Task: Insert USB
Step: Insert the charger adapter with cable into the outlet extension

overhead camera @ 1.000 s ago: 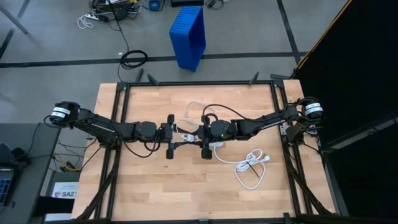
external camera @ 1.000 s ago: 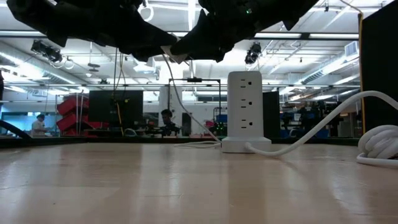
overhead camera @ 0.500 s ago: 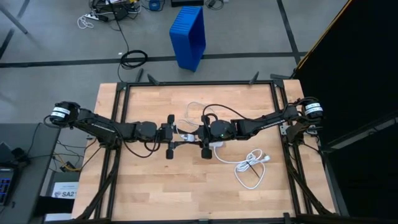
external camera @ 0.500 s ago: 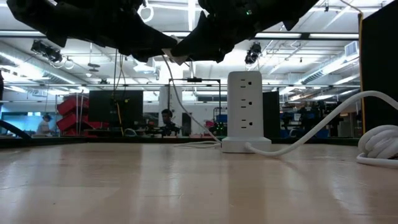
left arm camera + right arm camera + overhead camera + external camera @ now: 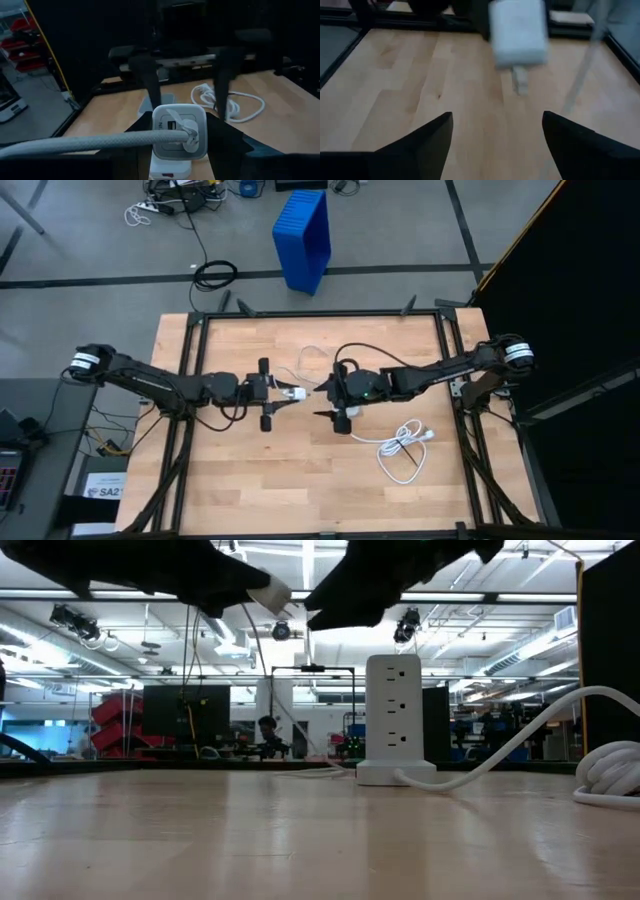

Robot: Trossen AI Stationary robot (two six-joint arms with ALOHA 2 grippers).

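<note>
Left pincer (image 5: 283, 392) above middle of light wooden surface (image 5: 230, 470), clenched on small white square charger block (image 5: 178, 131) with thin white USB cable (image 5: 75, 144) plugged into its face; cable trails off toward far side of surface. Right pincer (image 5: 497, 132) just across from it, fingers spread wide, grasping nothing, charger in gap ahead. White upright socket tower (image 5: 394, 718) stands beneath right arm, thick white power cord (image 5: 400, 450) coiled near right side.

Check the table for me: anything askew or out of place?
Nothing damaged or spilled. The socket block stands upright. The left claw holds a white charger cube with the USB plugged in; the right claw hangs open, empty.
</note>
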